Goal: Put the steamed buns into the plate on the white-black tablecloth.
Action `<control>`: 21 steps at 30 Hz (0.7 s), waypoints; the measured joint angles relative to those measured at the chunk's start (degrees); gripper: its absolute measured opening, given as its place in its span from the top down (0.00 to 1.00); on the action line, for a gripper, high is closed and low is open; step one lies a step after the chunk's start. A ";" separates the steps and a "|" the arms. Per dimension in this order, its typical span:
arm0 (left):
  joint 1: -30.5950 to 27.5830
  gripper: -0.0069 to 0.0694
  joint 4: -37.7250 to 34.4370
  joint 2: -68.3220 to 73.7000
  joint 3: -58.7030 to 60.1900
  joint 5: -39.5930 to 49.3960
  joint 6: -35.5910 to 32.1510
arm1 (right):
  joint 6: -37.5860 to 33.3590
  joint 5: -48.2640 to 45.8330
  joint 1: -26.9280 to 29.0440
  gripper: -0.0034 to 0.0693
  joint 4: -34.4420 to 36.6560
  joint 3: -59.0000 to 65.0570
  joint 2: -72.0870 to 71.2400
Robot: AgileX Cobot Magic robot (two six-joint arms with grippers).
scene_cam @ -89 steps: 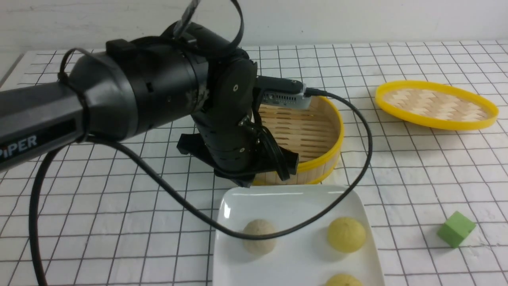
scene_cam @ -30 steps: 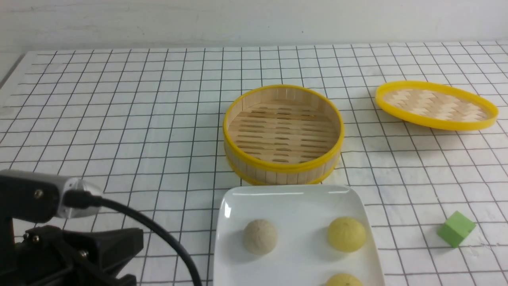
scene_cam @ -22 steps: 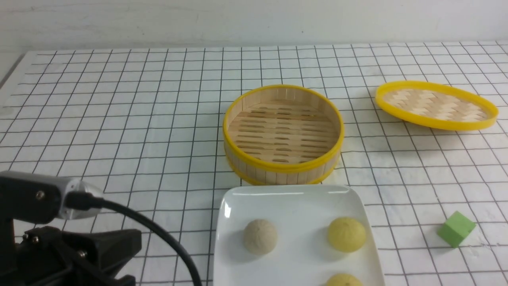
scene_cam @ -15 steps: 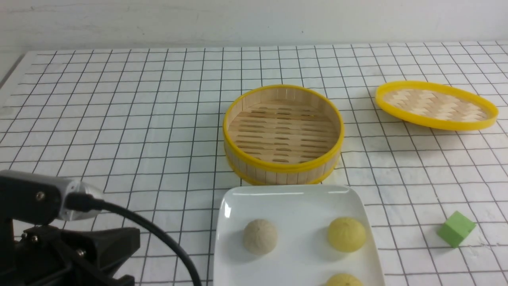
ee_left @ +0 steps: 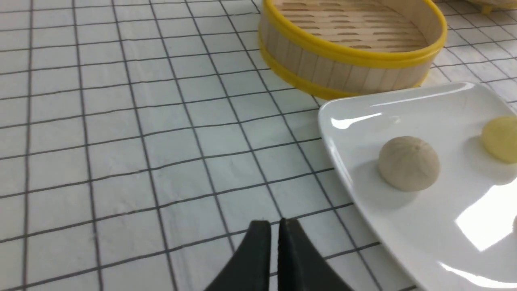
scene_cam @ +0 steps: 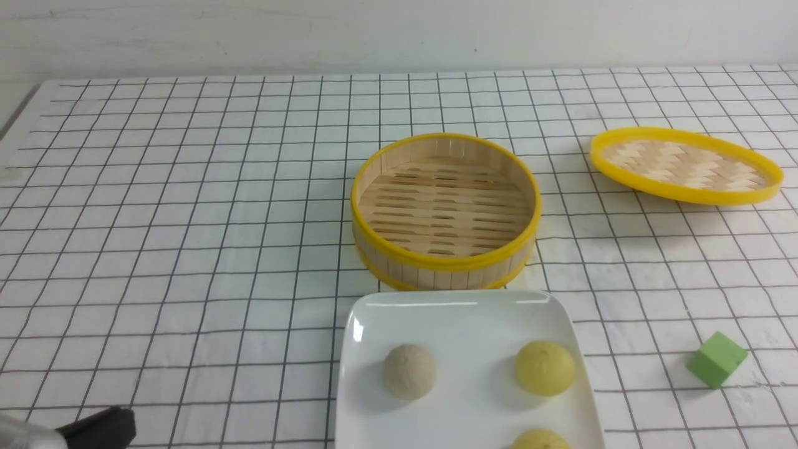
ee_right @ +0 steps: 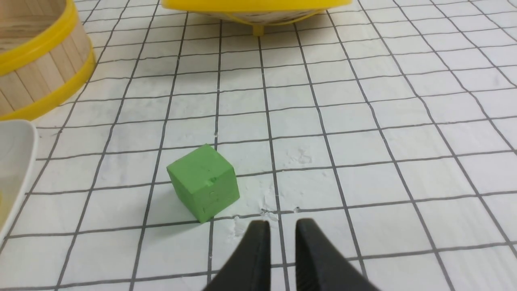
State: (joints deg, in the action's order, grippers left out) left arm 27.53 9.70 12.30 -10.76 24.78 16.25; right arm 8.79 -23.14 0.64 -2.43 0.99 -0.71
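Three steamed buns [scene_cam: 409, 371] sit on the white square plate [scene_cam: 461, 315], on the white-black tablecloth [scene_cam: 187, 218] in front of the empty bamboo steamer [scene_cam: 444, 211]. Left gripper [ee_left: 274, 226]: jaws nearly together, holding nothing. Right gripper [ee_right: 279, 228]: narrow gap, empty, near the green cube [ee_right: 203, 182].

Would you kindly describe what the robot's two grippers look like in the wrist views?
Both the left gripper and right gripper show two matte black fingers tapering to narrow, rounded tips, plain and unmarked. No cables are visible in either wrist view.
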 joint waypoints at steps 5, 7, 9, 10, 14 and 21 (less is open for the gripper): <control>-11.28 0.83 -2.26 -9.53 5.91 0.19 -5.28 | 0.00 0.00 0.00 0.78 0.00 0.00 0.00; -13.67 0.83 -2.26 -11.23 7.08 0.25 -5.45 | 0.00 0.00 0.00 0.78 0.00 0.00 0.00; -15.70 0.82 -2.26 -12.54 8.22 0.30 -5.45 | 0.00 0.00 0.00 0.78 0.00 0.00 0.00; -16.28 0.82 -2.32 -12.75 8.74 0.30 -5.50 | 0.00 0.00 0.00 0.77 0.00 0.00 0.00; -16.90 0.81 -2.55 -12.99 11.16 0.24 -5.56 | 0.00 0.00 0.00 0.77 0.00 0.00 0.00; -18.89 0.81 -3.10 -12.99 11.83 -2.07 -5.87 | 0.00 0.00 0.00 0.75 0.00 0.00 0.00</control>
State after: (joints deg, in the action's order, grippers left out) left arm 8.64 6.60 -0.69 1.07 22.71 10.39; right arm 8.79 -23.14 0.64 -2.43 0.99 -0.71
